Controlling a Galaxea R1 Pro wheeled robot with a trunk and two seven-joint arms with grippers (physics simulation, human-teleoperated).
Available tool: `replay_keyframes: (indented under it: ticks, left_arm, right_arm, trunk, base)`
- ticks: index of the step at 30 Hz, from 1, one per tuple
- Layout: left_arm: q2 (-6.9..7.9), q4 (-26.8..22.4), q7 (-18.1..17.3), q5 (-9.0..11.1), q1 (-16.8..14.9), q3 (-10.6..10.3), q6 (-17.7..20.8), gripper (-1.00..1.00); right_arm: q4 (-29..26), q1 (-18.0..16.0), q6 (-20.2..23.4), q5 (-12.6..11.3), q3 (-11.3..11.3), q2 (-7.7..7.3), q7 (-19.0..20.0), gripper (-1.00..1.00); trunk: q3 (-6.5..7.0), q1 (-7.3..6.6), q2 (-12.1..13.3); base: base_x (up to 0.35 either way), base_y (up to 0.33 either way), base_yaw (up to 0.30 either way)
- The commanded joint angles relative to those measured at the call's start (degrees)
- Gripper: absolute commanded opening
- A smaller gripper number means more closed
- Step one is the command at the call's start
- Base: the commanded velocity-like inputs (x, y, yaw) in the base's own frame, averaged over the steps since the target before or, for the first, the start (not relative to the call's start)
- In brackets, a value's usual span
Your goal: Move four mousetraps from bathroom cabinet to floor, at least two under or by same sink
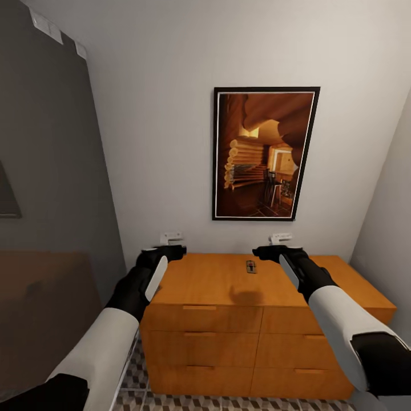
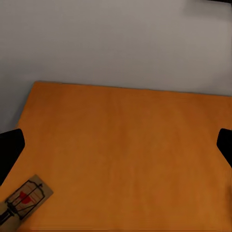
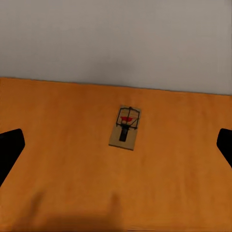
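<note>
The orange-brown cabinet (image 1: pixel 205 282) stands against the white wall, all its drawers shut. One mousetrap (image 1: pixel 251 266) lies flat on its top, right of centre. The right wrist view has this mousetrap (image 3: pixel 125 128) ahead on the cabinet top (image 3: pixel 58 121), between the spread dark fingers (image 3: pixel 9 147). A mousetrap (image 2: pixel 26 198) also shows at the edge of the left wrist view, on the cabinet top (image 2: pixel 125 145). My left gripper (image 1: pixel 171 236) hovers over the top's back left corner, open and empty. My right gripper (image 1: pixel 279 237) hovers just right of the trap, open and empty. The sink is out of view.
A framed picture (image 1: pixel 264 153) of a wooden interior hangs above the cabinet. A dark grey wall (image 1: pixel 51 171) closes the left side and a white wall (image 1: pixel 394 217) the right. Cube-patterned bathroom floor (image 1: pixel 171 399) tiles show below the cabinet front.
</note>
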Motion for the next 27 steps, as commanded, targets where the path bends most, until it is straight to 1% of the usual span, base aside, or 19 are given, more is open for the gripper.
replay_keyframes:
  ticks: [1,5,10,14,17,20,23,27]
  left_arm:
    - [0.0,0.2,0.5,0.6,0.0,-0.1,0.0,1.0]
    - [0.0,1.5,0.4,0.6,0.1,-0.1,-0.4,1.0]
    - [0.0,3.5,0.3,0.6,0.1,-0.1,-0.5,1.0]
    - [0.0,5.7,0.3,0.6,0.1,-0.1,-0.6,1.0]
    - [0.0,8.3,0.3,0.6,0.1,-0.1,-1.1,1.0]
    - [0.0,11.0,0.4,0.5,0.1,-0.1,-3.1,1.0]
    - [0.0,12.1,0.4,0.4,0.1,-0.1,-4.9,1.0]
    - [0.0,13.0,0.5,0.4,0.1,-0.1,-6.2,1.0]
  right_arm:
    - [0.0,0.0,0.3,-0.6,0.6,-0.02,-0.2,1.0]
    - [0.2,0.0,0.3,-0.7,1.2,0.17,-0.2,1.0]
    - [0.3,0.0,0.3,-0.8,1.1,0.2,-0.2,1.0]
    - [0.3,0.0,0.0,-0.8,1.1,0.23,-0.2,1.0]
    - [0.4,0.0,-0.2,-0.8,1.2,0.25,-0.2,1.0]
    - [0.4,0.0,-0.3,-0.8,1.1,0.25,-0.2,1.0]
    - [0.4,0.0,-0.3,-0.8,1.1,0.26,-0.2,1.0]
    - [0.4,0.0,-0.3,-0.9,1.0,0.26,-0.4,1.0]
  trunk:
    - [-0.03,0.02,0.0]
    - [-0.03,0.02,0.0]
    - [-0.03,0.02,0.0]
    - [-0.03,0.02,0.0]
    - [-0.03,0.02,0.0]
    - [-0.03,0.02,0.0]
    - [-0.03,0.02,0.0]
    - [-0.03,0.02,0.0]
  base:
    - [0.0,0.0,0.0]
    - [0.0,0.0,0.0]
    - [0.0,0.0,0.0]
    - [0.0,0.0,0.0]
    - [0.0,0.0,0.0]
    - [0.0,0.0,0.0]
    - [0.01,0.003,0.0]
    - [0.109,0.062,0.0]
